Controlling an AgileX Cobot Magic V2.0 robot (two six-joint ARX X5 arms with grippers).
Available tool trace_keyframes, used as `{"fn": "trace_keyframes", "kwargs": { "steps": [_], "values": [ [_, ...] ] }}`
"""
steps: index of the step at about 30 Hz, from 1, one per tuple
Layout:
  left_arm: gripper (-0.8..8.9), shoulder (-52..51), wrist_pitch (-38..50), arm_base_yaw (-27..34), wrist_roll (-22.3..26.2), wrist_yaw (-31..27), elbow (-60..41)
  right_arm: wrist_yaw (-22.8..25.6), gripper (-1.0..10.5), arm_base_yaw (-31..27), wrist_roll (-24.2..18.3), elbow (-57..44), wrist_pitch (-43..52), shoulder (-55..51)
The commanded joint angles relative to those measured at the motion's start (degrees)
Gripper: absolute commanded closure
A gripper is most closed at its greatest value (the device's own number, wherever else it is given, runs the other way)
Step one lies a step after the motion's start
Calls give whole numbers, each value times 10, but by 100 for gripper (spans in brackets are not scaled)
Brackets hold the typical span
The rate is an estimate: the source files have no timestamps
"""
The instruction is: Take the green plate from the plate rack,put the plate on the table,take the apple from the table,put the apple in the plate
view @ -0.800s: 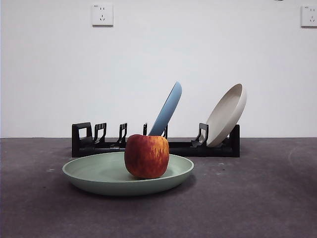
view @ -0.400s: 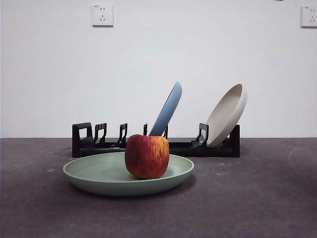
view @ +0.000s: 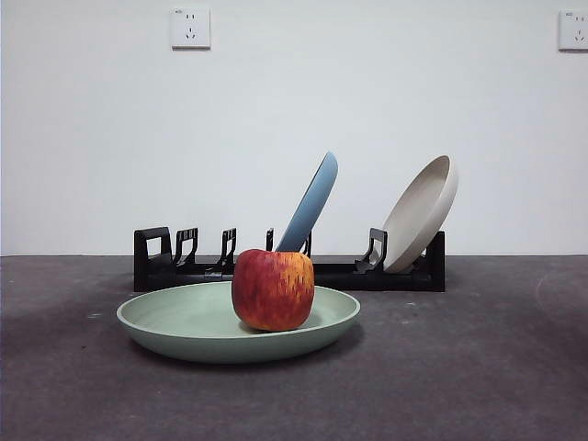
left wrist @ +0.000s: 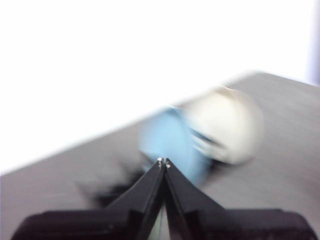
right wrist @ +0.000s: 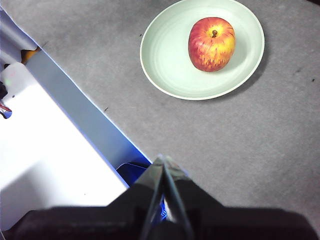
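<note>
The red, yellow-streaked apple [view: 273, 289] sits in the pale sage-green round plate [view: 175, 322] at lower centre of the front view, on the dark grey speckled table [view: 478, 367], before the long black plate rack [view: 367, 273]. The left gripper [left wrist: 164, 162] and right gripper [right wrist: 163, 161] are both pinched closed on nothing, well apart from the plate.

No readable text, label, brand, number or sign on anything.

Both end effectors [left wrist: 164, 162] [right wrist: 163, 159]: black, w/ tapered jaws.

Matte green plate [view: 184, 322], glossy apple [view: 273, 289]
</note>
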Motion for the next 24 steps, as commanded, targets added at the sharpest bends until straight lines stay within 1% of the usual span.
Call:
{"fn": "trace_keyframes", "kwargs": {
  "steps": [1,6,10,15,20,24],
  "values": [
    [817,-73,37,75,12,4,-82,1,946,1,3,0,3,0],
    [817,-187,68,160,11,4,-218,1,946,1,3,0,3,-1],
    [817,-253,85,195,8,5,-312,1,946,1,3,0,2,-2],
    [817,-310,87,217,0,5,-394,1,946,1,3,0,2,-2],
    [817,-342,94,223,-1,5,-453,1,946,1,3,0,2,-2],
    [817,-369,95,225,-21,5,-496,1,946,1,3,0,2,-2]
  ]
}}
